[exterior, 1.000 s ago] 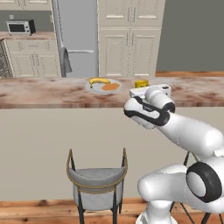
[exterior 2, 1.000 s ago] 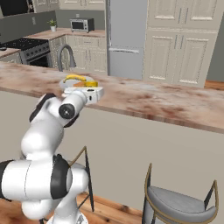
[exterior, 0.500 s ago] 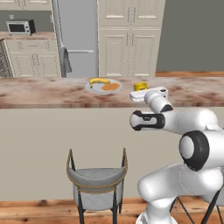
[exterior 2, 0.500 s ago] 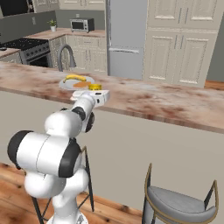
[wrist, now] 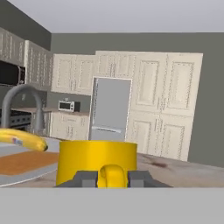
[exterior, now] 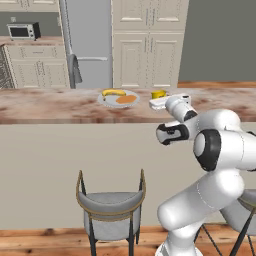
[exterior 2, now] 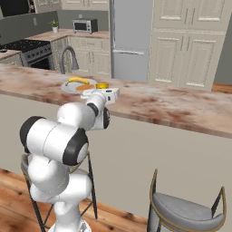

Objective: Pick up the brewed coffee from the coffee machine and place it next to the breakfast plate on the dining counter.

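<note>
Cream cabinets (exterior: pixel 147 47) flank a steel refrigerator (exterior: pixel 87 42) against a grey wall (exterior: pixel 217 40), with two stools (exterior: pixel 111 210) on wood flooring (exterior: pixel 45 242).

Mug (wrist: pixel 97 162) contents hidden behind its wall; plate (wrist: pixel 17 175) cut off at the edge

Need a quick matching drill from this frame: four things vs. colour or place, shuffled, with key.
Things:
1. small bright yellow mug
2. curved yellow banana
3. white microwave
4. grey-seated bar stool

Descriptions:
A. on the floor before the long marbled dining counter
B. on the far back counter
C. on the round pale grey plate
D. held by the gripper above the dining counter beside the plate

Pairs: 1-D, 2-C, 3-B, 4-A
</note>
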Available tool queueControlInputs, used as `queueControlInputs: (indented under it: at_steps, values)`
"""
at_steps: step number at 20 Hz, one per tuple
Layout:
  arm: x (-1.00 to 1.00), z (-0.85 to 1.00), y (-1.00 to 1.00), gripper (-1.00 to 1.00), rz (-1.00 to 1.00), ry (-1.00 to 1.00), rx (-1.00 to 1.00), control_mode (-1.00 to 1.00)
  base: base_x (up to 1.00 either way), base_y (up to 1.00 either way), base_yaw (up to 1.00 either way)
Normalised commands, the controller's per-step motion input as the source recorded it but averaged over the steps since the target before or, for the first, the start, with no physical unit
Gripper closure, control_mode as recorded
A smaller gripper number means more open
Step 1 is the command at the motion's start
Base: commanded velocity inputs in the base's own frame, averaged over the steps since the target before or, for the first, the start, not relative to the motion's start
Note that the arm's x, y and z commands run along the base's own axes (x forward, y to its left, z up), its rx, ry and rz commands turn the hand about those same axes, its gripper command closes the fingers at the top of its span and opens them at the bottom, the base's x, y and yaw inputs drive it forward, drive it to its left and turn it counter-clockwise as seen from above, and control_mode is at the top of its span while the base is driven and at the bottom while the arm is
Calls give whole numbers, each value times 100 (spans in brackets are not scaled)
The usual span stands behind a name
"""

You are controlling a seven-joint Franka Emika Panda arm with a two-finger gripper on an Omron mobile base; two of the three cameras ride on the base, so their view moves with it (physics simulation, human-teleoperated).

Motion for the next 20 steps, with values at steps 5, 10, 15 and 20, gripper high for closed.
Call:
queueControlInputs:
  at_steps: [5,10,15,20]
  values:
    - [-23,1,-1,-100,0,1,0,-100,0,0,0]
    - [-49,42,-5,-100,0,-2,0,-100,0,0,0]
    - [-65,74,0,-100,0,-1,0,-100,0,0,0]
    - [-100,63,-20,-100,0,13,-3,-100,0,0,0]
